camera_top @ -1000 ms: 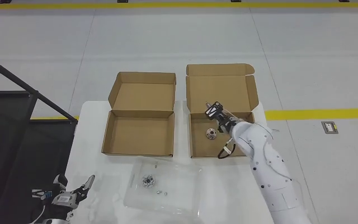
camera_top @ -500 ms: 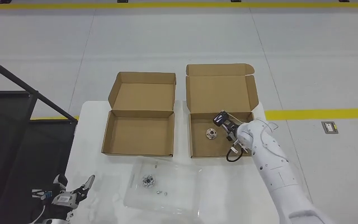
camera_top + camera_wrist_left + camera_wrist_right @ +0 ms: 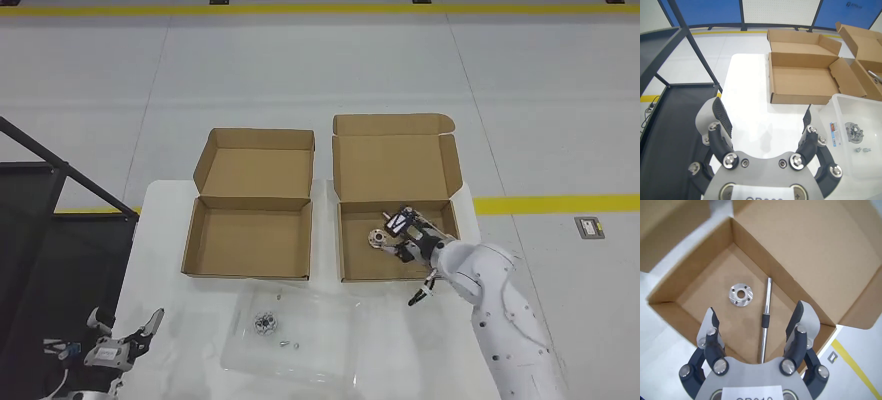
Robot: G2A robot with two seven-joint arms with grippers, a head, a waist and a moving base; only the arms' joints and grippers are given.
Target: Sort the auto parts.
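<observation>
My right gripper (image 3: 756, 308) hangs open over the right cardboard box (image 3: 715, 279), holding nothing. Below it on the box floor lie a metal rod (image 3: 766, 317) with a black sleeve and a round metal flange (image 3: 741, 294). From above, the right gripper (image 3: 402, 224) is over the box's near right part, beside the flange (image 3: 377, 238). A clear plastic tray (image 3: 330, 350) holds a metal hub (image 3: 265, 323) and small bolts (image 3: 286, 344). My left gripper (image 3: 122, 337) is open and empty at the table's near left corner, away from the hub (image 3: 854, 132).
The left cardboard box (image 3: 248, 240) stands open with a bare floor. A black rack (image 3: 40, 250) stands close against the table's left side. White tabletop lies between the left gripper (image 3: 763, 108) and the tray (image 3: 836, 98).
The right gripper has drawn back over the right box toward its near side. The left gripper has risen slightly.
</observation>
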